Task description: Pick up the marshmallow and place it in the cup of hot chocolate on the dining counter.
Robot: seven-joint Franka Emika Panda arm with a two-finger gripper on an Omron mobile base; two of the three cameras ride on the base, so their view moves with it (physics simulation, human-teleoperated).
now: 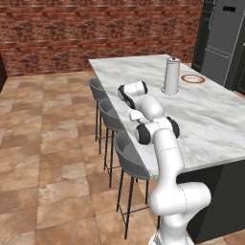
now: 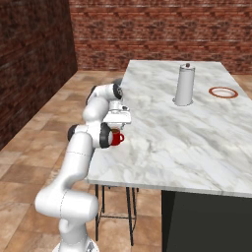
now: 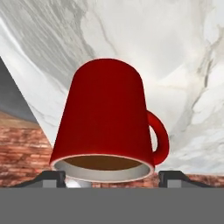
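Note:
The cup of hot chocolate (image 3: 105,118), a red mug with a side handle and brown drink inside, stands near the dining counter's (image 2: 187,142) edge, partly behind my forearm in the right base view (image 2: 117,138). My gripper (image 3: 112,178) hangs tilted just beyond the mug and above its rim, open, its fingertips (image 3: 51,176) set wide on either side of the rim. A small pale bit (image 3: 80,183) shows by the rim close to one fingertip; I cannot tell if it is the marshmallow.
A tall grey canister with a knob (image 1: 171,76) (image 2: 185,85) stands mid-counter, with a round red-rimmed plate (image 1: 193,79) (image 2: 223,92) beyond it. Grey stools (image 1: 129,158) line the counter's side below my arm. A dark fridge (image 1: 225,38) is at the far end.

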